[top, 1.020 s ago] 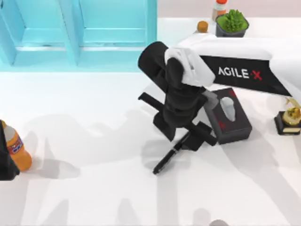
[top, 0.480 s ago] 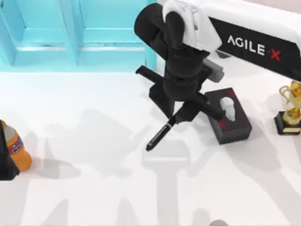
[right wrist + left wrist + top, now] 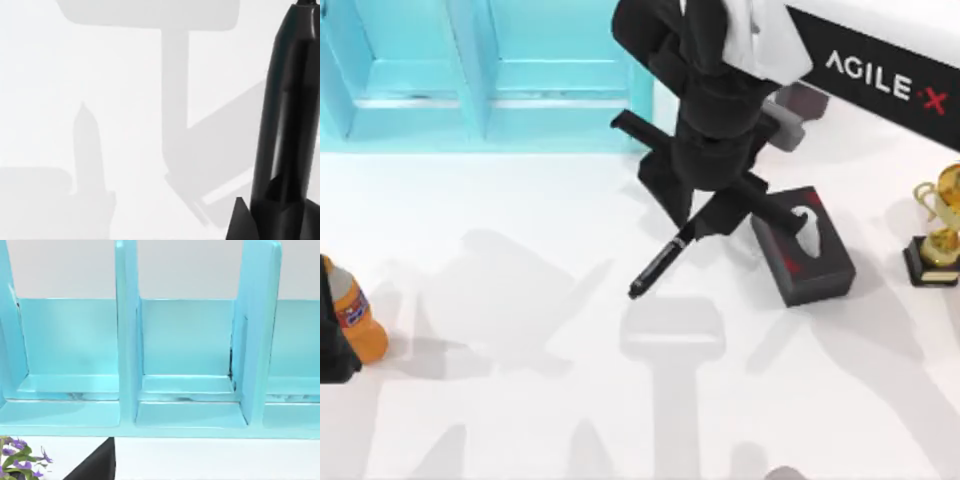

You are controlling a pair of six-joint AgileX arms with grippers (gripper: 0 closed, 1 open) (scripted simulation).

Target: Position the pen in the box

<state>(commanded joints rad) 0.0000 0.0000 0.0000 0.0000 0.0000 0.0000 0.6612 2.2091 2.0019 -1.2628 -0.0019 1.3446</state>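
White table, blue shelf unit at the back: your right arm carries the pen above the surface.

On the white table [image 3: 520, 400] you see a blue shelf unit [image 3: 490, 75] along the far edge, an orange bottle [image 3: 355, 315] at the left edge, a gold trophy [image 3: 938, 235] at the right edge and the black tissue box [image 3: 802, 245] right of centre. Your right gripper [image 3: 705, 222] hangs just left of that box, fingers closed on the upper end of the pen [image 3: 656, 268], which slants down and to the left, clear of the box and of the table; its shadow lies below it. In the right wrist view the pen [image 3: 285, 125] stands dark against the table. Your left arm is parked at the table's left edge, facing the shelf unit [image 3: 190, 355]; whether its fingers are open you cannot tell.
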